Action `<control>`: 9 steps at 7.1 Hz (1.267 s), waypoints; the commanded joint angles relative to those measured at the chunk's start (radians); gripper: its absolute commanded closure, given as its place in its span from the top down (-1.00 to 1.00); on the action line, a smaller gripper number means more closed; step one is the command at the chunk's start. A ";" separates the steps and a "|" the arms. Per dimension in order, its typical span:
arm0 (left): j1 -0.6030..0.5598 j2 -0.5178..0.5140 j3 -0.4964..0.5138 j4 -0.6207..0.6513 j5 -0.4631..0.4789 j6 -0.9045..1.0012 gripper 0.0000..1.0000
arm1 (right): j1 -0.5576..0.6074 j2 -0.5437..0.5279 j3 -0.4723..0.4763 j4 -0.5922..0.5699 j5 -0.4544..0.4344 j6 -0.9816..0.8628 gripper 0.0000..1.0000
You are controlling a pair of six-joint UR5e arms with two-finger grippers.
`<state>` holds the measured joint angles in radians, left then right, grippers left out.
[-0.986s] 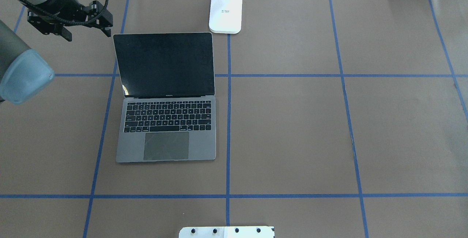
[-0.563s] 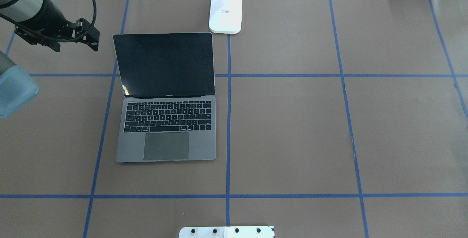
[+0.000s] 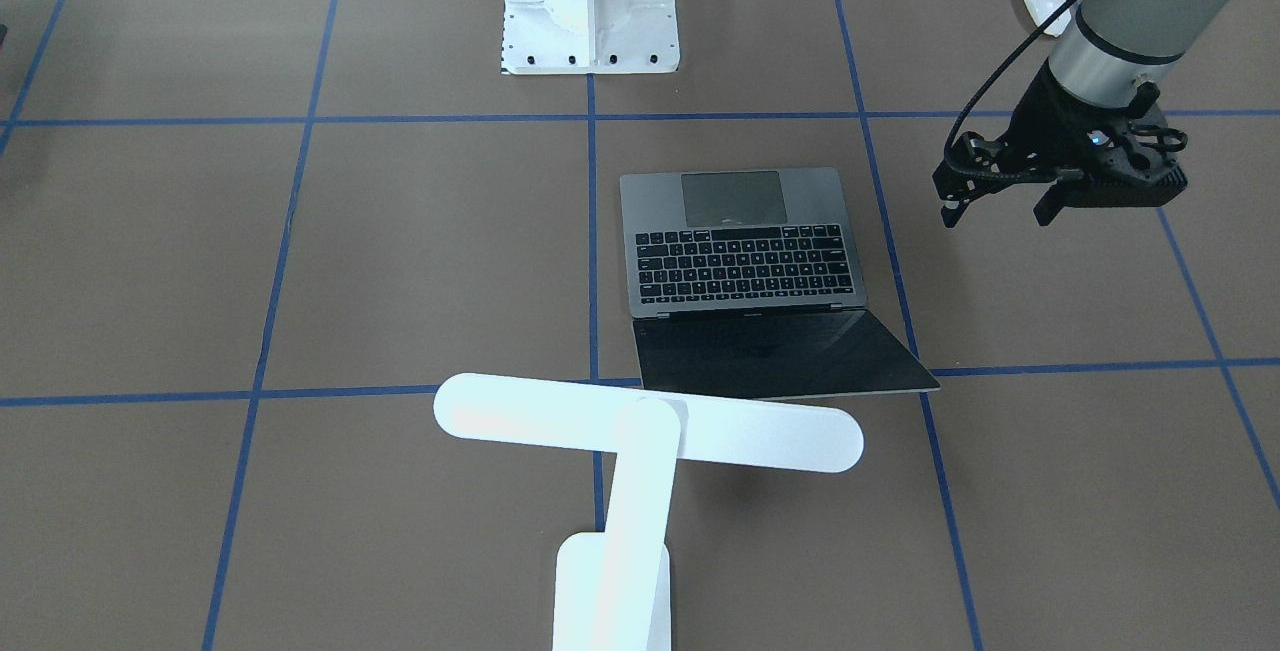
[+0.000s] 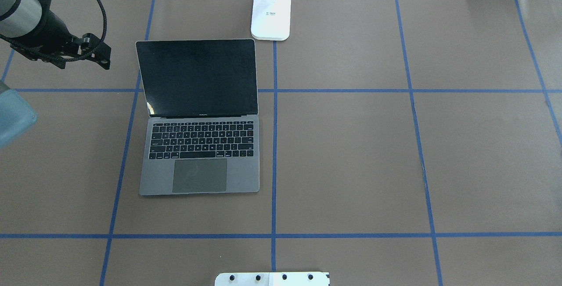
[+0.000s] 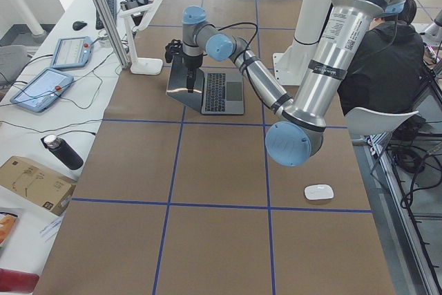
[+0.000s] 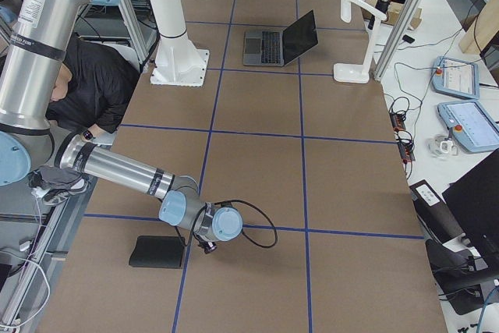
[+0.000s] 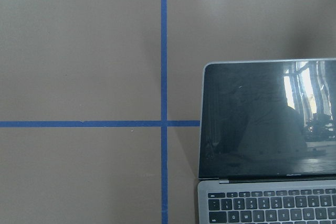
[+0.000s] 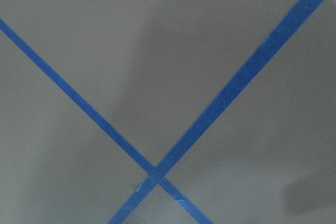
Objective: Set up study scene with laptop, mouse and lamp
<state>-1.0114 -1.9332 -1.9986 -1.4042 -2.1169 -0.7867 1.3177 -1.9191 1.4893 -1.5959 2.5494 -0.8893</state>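
Three task things on one brown desk (image 4: 351, 167), taken largest first. Laptop (image 4: 199, 143): open, left of centre in the overhead view, screen tilted back toward the far edge, keyboard toward the robot. Lamp (image 3: 650, 426): upright at the far edge, base just beyond the laptop's far right corner, bar head high over the desk and roughly parallel to the lid's top edge. Mouse (image 5: 319, 192): alone at the robot's left end of the desk, on the robot's side, well apart from the laptop. Left claw (image 3: 997, 213): spread, holding nothing, hovering off the laptop's left side, out beside the lid. Right claw (image 6: 209, 246): low at the opposite end, just beside a black mat (image 6: 158, 252); spread, holding nothing. Laptop and lamp judged in place, mouse yet to be fetched. Risks from here: clipping the raised lid with a finger or the looping cable (image 4: 104, 16) on the swing toward the mouse, through too low or too tight a path; skidding the smooth, low mouse across the desk instead of pinching it, through a shallow or off-centre close; knocking the laptop askew by setting the mouse down too near it. Against the earlier overhead frames: left claw farther left, away from the lid's far corner; laptop and lamp unmoved.
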 commanded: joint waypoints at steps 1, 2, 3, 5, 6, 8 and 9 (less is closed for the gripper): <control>0.000 0.000 -0.006 0.001 0.002 -0.003 1.00 | 0.026 0.003 -0.047 -0.050 -0.030 -0.053 0.99; 0.000 -0.001 -0.006 0.001 0.002 -0.003 1.00 | 0.031 0.003 -0.053 -0.055 -0.043 -0.113 0.99; 0.000 -0.001 -0.006 0.001 0.002 -0.005 1.00 | 0.034 0.000 -0.061 -0.055 -0.053 -0.126 0.99; 0.002 -0.001 -0.003 0.001 0.005 -0.003 1.00 | 0.032 -0.003 -0.073 -0.056 -0.054 -0.169 0.99; 0.002 -0.003 -0.003 0.001 0.005 -0.003 1.00 | 0.034 -0.009 -0.072 -0.055 -0.054 -0.171 0.99; 0.002 -0.004 -0.005 0.002 0.005 -0.003 1.00 | 0.034 -0.020 -0.070 -0.055 -0.054 -0.180 0.99; 0.002 -0.006 -0.005 0.002 0.005 -0.003 1.00 | 0.032 -0.024 -0.069 -0.055 -0.054 -0.180 0.99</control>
<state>-1.0094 -1.9376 -2.0032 -1.4026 -2.1123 -0.7900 1.3513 -1.9379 1.4192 -1.6506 2.4958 -1.0665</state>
